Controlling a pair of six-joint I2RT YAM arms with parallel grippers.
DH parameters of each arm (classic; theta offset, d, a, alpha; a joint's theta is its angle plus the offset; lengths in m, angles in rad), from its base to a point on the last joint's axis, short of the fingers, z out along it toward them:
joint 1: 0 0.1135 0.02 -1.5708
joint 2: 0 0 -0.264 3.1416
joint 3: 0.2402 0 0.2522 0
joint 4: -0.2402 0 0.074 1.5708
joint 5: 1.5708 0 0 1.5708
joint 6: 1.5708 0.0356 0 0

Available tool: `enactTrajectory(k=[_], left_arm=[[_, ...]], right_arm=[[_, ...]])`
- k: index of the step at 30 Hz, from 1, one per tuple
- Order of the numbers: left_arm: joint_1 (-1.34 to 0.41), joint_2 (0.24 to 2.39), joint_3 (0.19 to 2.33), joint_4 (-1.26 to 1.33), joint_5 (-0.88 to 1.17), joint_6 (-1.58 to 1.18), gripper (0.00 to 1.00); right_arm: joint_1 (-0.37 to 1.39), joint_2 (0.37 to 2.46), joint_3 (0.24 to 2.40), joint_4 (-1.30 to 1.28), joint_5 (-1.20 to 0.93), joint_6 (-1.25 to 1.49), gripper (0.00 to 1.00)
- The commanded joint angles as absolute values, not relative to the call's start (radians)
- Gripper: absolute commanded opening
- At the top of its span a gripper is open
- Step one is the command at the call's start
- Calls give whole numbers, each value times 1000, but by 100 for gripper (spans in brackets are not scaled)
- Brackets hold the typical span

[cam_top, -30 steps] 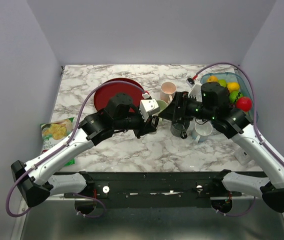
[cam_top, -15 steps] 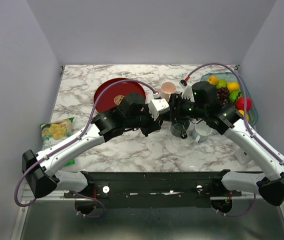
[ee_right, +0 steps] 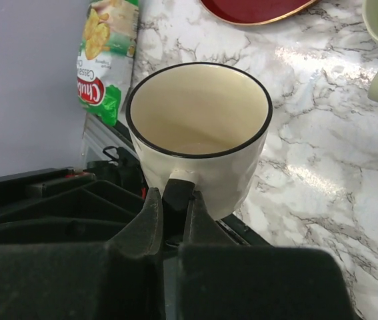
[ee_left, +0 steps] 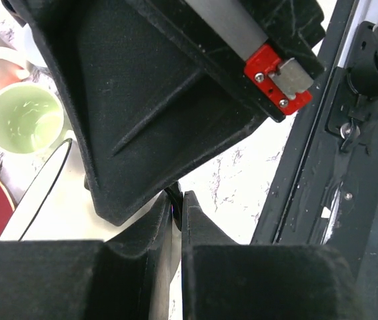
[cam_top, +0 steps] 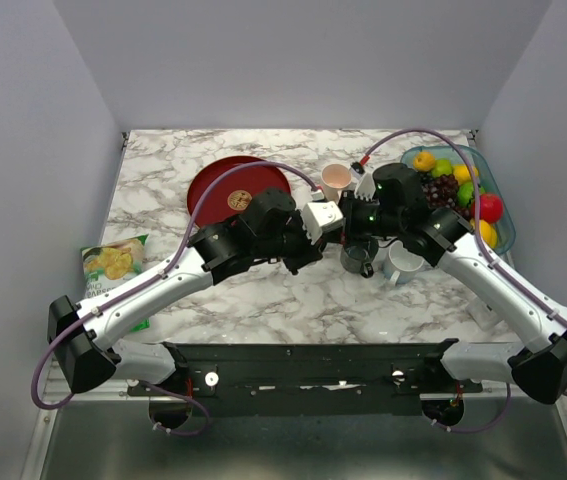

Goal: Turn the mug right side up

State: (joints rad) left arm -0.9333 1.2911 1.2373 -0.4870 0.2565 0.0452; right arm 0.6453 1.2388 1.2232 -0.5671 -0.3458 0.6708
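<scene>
The mug [cam_top: 323, 215] is cream with a black rim and hangs above the table's middle, held between both grippers. In the right wrist view the mug [ee_right: 205, 167] shows its open mouth to the camera, and my right gripper [ee_right: 173, 195] is shut on its handle. My left gripper [ee_left: 177, 197] is shut on the mug's black handle; a strip of the white mug [ee_left: 42, 193] with its black rim shows left of the fingers. From above, the left gripper [cam_top: 310, 230] and the right gripper [cam_top: 346, 222] meet at the mug. Whether the mug is upright cannot be told.
A red plate [cam_top: 233, 185] lies at the back left. A pink mug [cam_top: 336, 178], a green mug [ee_left: 25, 120], a grey mug [cam_top: 358, 258] and a white mug [cam_top: 403, 262] crowd around the grippers. A fruit bin [cam_top: 491, 178] stands at the right, a chips bag [cam_top: 113, 265] at the left.
My right gripper has shut on the mug's handle. The left arm carried the mug rightward toward it, and the right arm came in to meet it.
</scene>
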Motion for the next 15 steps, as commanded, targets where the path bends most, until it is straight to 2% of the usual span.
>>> enactTrajectory(k=[1,2,4,5,7,8,11,14,15], left_arm=[[-950,1247,1255,-380,275,81,3],[-950,1240,1247,-374,264,80,19],[-950,1233,1235,-362,262,68,31],[-950,1223,1218,-345,262,63,50],[-950,1213,1204,-333,261,57,61],[-950,1206,1191,-327,256,52,73],[-948,1180,1174,-334,244,37,90],[-939,1132,1161,-347,235,17,99],[-934,1120,1160,-348,232,5,99]], right_arm=[[647,1226,1175,-494,-328,663,1],[649,1212,1161,-480,-318,664,1],[649,1157,1105,-419,-290,666,0],[649,1137,1085,-396,-279,675,1],[649,1086,1037,-338,-246,670,1],[649,1072,1023,-327,-233,670,1],[647,1019,973,-278,-193,641,1],[649,973,899,-207,-167,588,1],[650,962,872,-163,-154,568,1]])
